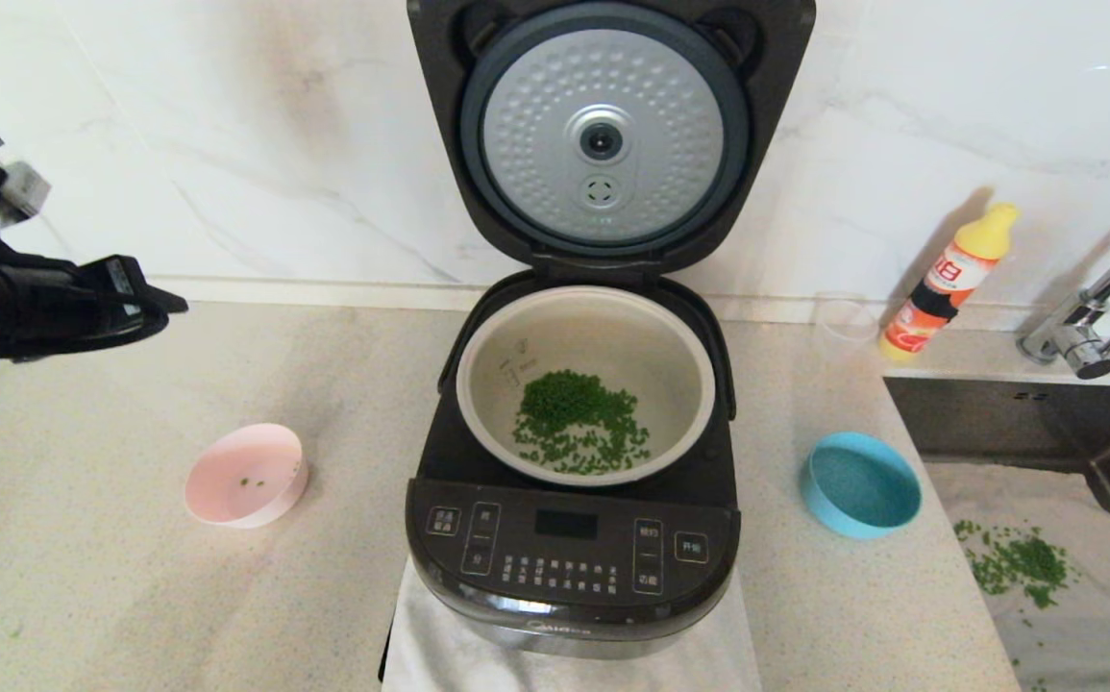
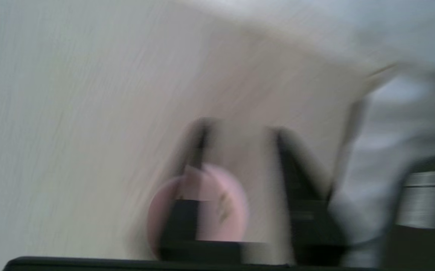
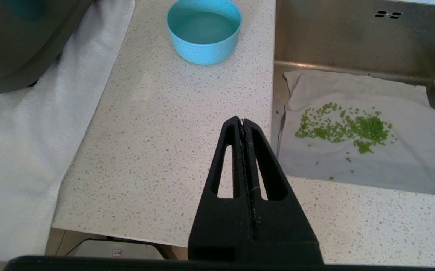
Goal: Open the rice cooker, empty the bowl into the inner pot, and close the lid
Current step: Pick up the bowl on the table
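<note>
At the middle of the tabletop [image 1: 112,596] the cooker [image 1: 569,548] stands open, its lid [image 1: 603,135] tipped back nearly upright against the wall so the dimpled silver underside faces me. The pot [image 1: 585,384] sits in the body with green bits heaped on its floor. The pink bowl [image 1: 245,475] rests on the tabletop to the cooker's left with only a few specks inside, so I judge the emptying done and the closing still to do.

My left claw [image 1: 165,306] hangs in the air well to the left of the cooker, above and behind the pink bowl, pointing toward the cooker. From the left wrist view its fingers [image 2: 296,177] stand apart with nothing between them, the pink bowl below. My right claw [image 3: 243,121] is pressed closed on nothing, low at the front edge of the tabletop, with the blue bowl [image 3: 203,32] ahead of it and the sink [image 3: 353,41] beside it; it does not show in the head view.

What the closing turns on: the lid's top edge lies up and to the right of my left claw, and the hinge runs left to right behind the pot. I judge the left arm nearer and better raised; it would need to reach behind that top edge and draw it forward and down.
</note>
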Robot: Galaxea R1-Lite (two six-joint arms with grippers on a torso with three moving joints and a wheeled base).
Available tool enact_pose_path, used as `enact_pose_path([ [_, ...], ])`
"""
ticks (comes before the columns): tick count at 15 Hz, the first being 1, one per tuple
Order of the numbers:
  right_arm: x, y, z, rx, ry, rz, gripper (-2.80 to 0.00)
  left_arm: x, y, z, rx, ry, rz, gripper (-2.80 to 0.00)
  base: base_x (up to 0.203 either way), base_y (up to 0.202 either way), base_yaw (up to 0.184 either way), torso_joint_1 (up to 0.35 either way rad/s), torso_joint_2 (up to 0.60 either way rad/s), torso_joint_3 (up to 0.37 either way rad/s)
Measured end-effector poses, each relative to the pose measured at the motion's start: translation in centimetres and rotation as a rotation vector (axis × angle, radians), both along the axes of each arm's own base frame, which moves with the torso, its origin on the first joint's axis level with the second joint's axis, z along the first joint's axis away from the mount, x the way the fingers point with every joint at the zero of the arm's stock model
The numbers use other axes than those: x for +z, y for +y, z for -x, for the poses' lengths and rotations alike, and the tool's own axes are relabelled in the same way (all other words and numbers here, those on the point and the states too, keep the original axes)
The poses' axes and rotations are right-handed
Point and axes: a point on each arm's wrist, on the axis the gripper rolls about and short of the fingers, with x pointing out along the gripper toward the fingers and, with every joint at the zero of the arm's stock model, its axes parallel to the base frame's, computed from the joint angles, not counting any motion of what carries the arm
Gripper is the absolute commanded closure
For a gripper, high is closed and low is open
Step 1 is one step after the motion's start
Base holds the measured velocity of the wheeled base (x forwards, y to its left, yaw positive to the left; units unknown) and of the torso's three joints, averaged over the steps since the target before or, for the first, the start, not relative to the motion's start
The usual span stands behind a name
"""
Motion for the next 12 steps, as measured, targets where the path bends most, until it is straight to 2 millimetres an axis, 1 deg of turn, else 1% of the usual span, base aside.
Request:
enact_pose_path([
  [1, 0.0, 0.0, 0.0, 0.0, 0.0, 0.0, 0.0, 1.3, -0.7, 0.6, -0.05, -0.079, -0.023, 0.0, 0.0, 0.0, 0.0, 0.0, 0.0, 0.0],
  [2, 0.0, 0.0, 0.0, 0.0, 0.0, 0.0, 0.0, 1.9, -1.4, 1.4, -0.107, -0.137, -0.034, 0.0, 0.0, 0.0, 0.0, 0.0, 0.0, 0.0],
  [4, 0.0, 0.0, 0.0, 0.0, 0.0, 0.0, 0.0, 2.5, -2.9, 4.0, -0.244, -0.246, -0.063, 0.0, 0.0, 0.0, 0.0, 0.0, 0.0, 0.0],
  [5, 0.0, 0.0, 0.0, 0.0, 0.0, 0.0, 0.0, 2.5, -3.7, 5.7, -0.309, -0.295, -0.078, 0.0, 0.0, 0.0, 0.0, 0.0, 0.0, 0.0],
  [6, 0.0, 0.0, 0.0, 0.0, 0.0, 0.0, 0.0, 2.4, -4.3, 7.8, -0.36, -0.338, -0.097, 0.0, 0.0, 0.0, 0.0, 0.0, 0.0, 0.0],
  [8, 0.0, 0.0, 0.0, 0.0, 0.0, 0.0, 0.0, 1.8, -5.1, 12.6, -0.432, -0.41, -0.132, 0.0, 0.0, 0.0, 0.0, 0.0, 0.0, 0.0],
  [10, 0.0, 0.0, 0.0, 0.0, 0.0, 0.0, 0.0, 0.2, -5.6, 17.7, -0.469, -0.466, -0.157, 0.0, 0.0, 0.0, 0.0, 0.0, 0.0, 0.0],
  [12, 0.0, 0.0, 0.0, 0.0, 0.0, 0.0, 0.0, -1.8, -6.0, 22.6, -0.486, -0.518, -0.179, 0.0, 0.0, 0.0, 0.0, 0.0, 0.0, 0.0],
])
